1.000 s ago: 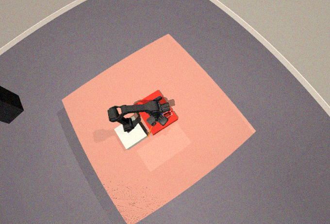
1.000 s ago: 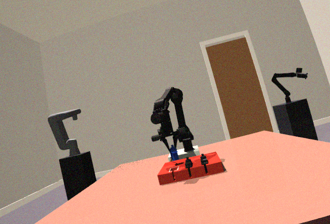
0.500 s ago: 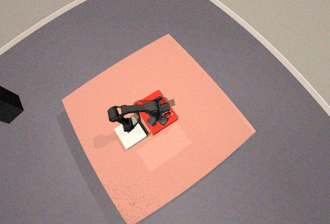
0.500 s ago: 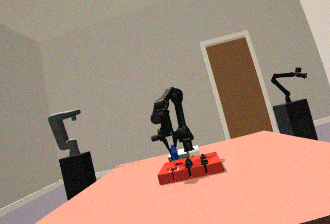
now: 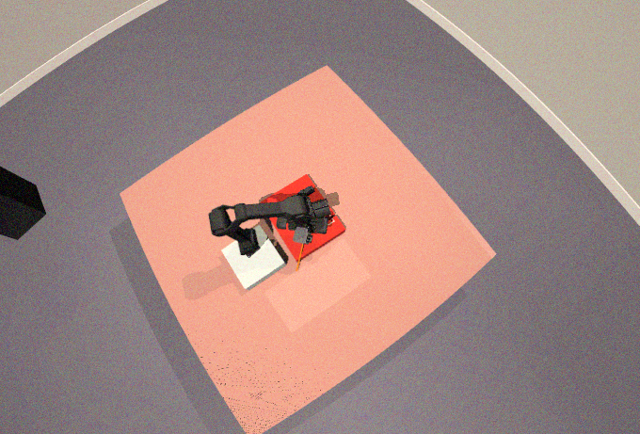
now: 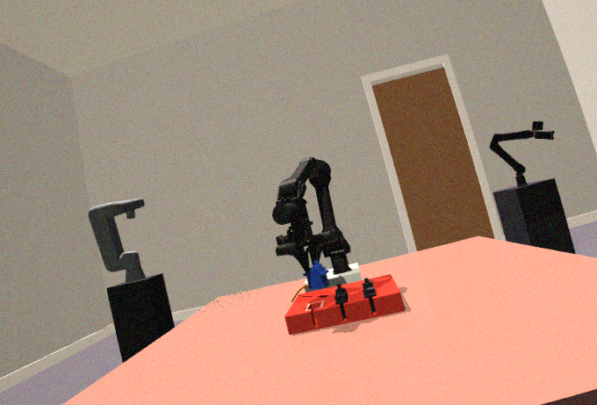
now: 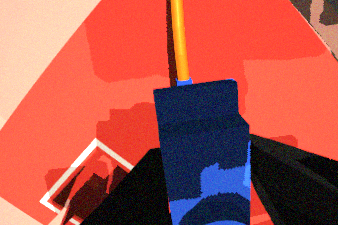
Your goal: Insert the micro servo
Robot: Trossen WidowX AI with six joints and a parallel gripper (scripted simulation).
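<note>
Servo [image 6: 317, 276] [image 7: 205, 146] above deck [image 5: 308, 250] [image 6: 301, 324] [image 7: 280, 16], outside marked pocket [image 6: 314, 306] [image 7: 95, 191].

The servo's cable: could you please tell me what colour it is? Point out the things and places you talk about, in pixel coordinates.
The cable [image 5: 299, 257] [image 6: 298, 291] [image 7: 179, 31] is yellow-orange, seen best in the wrist view.

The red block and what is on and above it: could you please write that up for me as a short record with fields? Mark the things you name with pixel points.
block: red block [image 5: 292, 249] [image 6: 388, 302] [image 7: 210, 16], lying on the table
gripper: shut on the blue servo [image 6: 317, 277] [image 7: 200, 146]
servo height: above the block, not in the pocket
cable: orange [image 5: 299, 257] [image 6: 298, 291] [image 7: 179, 26], leading away from the servo
empty pocket: white-outlined [image 6: 314, 306] [image 7: 69, 171]
fitted parts: two black servos, side by side
left to do: seat the servo, release, move clear
</note>
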